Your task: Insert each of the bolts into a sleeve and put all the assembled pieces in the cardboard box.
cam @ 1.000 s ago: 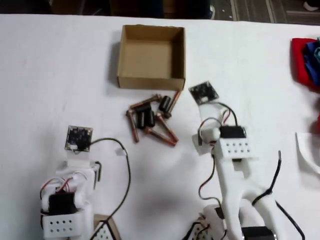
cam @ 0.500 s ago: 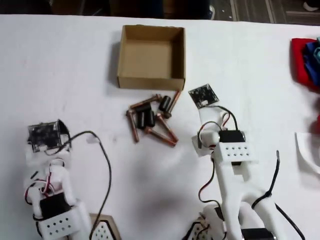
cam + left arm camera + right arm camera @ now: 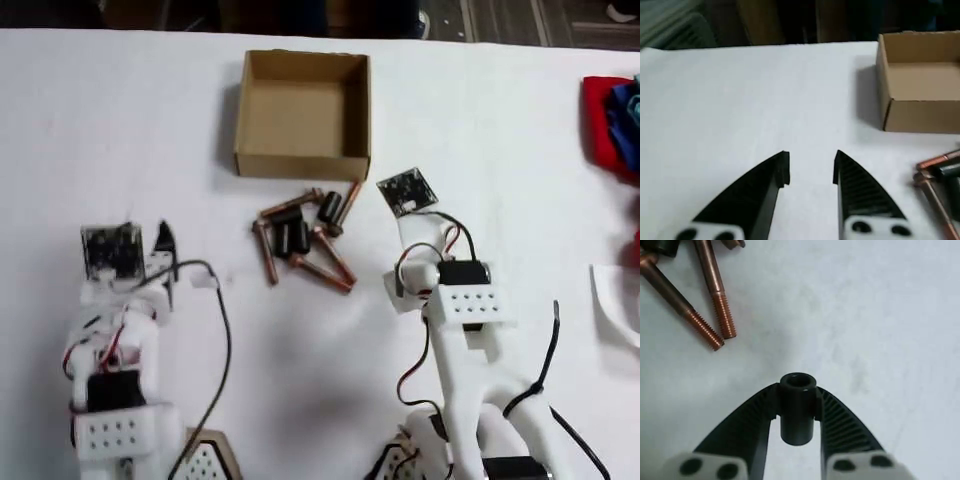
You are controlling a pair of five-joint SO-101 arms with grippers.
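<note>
Right tool (image 3: 797, 392) is clamped on a black sleeve (image 3: 797, 415), gripped between both fingers with its open bore facing the wrist camera, above the white desk (image 3: 880, 315). Two copper bolts (image 3: 715, 295) lie on the desk near it. In the high view the remaining bolts and other sleeves (image 3: 292, 237) sit heaped at centre frame, just below the cardboard box (image 3: 300, 165) at upper centre. At lower left, well apart from the heap, the left tool (image 3: 811, 167) has its jaws parted around bare desk.
</note>
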